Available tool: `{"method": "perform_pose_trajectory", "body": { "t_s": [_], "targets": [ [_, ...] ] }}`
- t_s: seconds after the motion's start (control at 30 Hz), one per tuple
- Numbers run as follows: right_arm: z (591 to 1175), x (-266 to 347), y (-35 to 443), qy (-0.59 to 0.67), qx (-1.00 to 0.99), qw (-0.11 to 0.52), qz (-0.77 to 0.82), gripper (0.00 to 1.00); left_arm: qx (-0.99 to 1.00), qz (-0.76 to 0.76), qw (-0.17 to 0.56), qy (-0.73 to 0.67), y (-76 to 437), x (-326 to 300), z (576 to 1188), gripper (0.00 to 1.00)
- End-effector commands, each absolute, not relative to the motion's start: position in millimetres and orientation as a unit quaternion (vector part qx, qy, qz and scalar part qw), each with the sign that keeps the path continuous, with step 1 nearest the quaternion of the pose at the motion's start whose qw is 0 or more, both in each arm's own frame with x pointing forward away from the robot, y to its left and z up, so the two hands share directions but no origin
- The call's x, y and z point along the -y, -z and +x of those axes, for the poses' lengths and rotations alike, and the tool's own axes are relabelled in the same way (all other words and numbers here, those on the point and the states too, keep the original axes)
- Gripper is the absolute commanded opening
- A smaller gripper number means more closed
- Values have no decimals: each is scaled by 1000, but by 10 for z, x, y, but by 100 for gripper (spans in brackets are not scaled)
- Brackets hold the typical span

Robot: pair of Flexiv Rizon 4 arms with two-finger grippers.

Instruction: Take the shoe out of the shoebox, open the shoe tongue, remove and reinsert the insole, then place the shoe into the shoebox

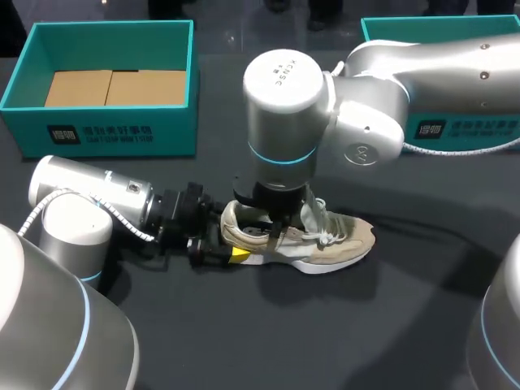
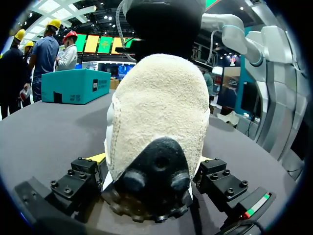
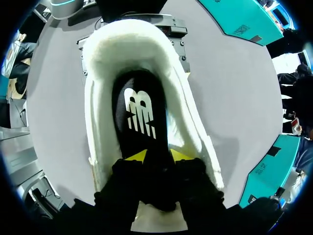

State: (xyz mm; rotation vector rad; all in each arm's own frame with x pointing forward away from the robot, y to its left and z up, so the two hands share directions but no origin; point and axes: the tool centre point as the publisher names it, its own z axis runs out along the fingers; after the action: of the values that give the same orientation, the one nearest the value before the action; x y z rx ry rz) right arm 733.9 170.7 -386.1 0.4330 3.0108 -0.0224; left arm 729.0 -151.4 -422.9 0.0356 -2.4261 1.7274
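Observation:
A beige shoe point(image 1: 325, 240) with white laces lies on its sole on the dark table, toe pointing right. My left gripper point(image 1: 231, 248) is low at the heel point(image 2: 156, 112), its fingers point(image 2: 80, 176) wide open on either side of the heel. From above, my right gripper point(image 1: 280, 231) reaches down into the shoe's mouth. In the right wrist view its yellow tips point(image 3: 157, 156) stand slightly apart on the black insole point(image 3: 139, 112). The insole lies flat inside the white-lined collar point(image 3: 98, 73).
An open teal shoebox point(image 1: 122, 130) with cardboard inside stands at the back left. A second teal box point(image 1: 455, 126) sits at the back right, partly behind my right arm. Bare dark table lies in front of the shoe.

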Motion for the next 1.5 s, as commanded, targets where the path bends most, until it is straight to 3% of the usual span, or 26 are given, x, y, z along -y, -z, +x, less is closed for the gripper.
{"method": "perform_pose_trajectory", "body": {
  "t_s": [0.03, 0.23, 0.57, 0.7, 0.83, 0.9, 1.13, 1.5],
  "targets": [
    [7308, -1585, 3826, 0, -988, 53, 142, 34, 812, 13, 81, -578, 4276, 1551, 7280, 0],
    [7370, -1548, 3939, -2, -990, 30, 135, 41, 812, 13, 81, -578, 4276, 1551, 7280, 0],
    [7343, -1640, 4235, -15, -994, -21, 110, 45, 812, 13, 81, -578, 4276, 1551, 7280, 0],
    [7246, -1675, 4323, -19, -993, -45, 109, 36, 812, 13, 81, -578, 4276, 1551, 7280, 0],
    [7143, -1657, 4364, -17, -991, -66, 114, 9, 812, 13, 81, -578, 4276, 1551, 7280, 0],
    [7098, -1638, 4372, -16, -990, -73, 117, 0, 812, 13, 81, -578, 4276, 1551, 7280, 0],
    [6985, -1547, 4310, -31, -989, -78, 125, 0, 812, 13, 81, -578, 4276, 1551, 7280, 0],
    [6999, -1410, 3908, -111, -988, -35, 97, 0, 812, 13, 81, -578, 4276, 1551, 7280, 0]
  ]
}}
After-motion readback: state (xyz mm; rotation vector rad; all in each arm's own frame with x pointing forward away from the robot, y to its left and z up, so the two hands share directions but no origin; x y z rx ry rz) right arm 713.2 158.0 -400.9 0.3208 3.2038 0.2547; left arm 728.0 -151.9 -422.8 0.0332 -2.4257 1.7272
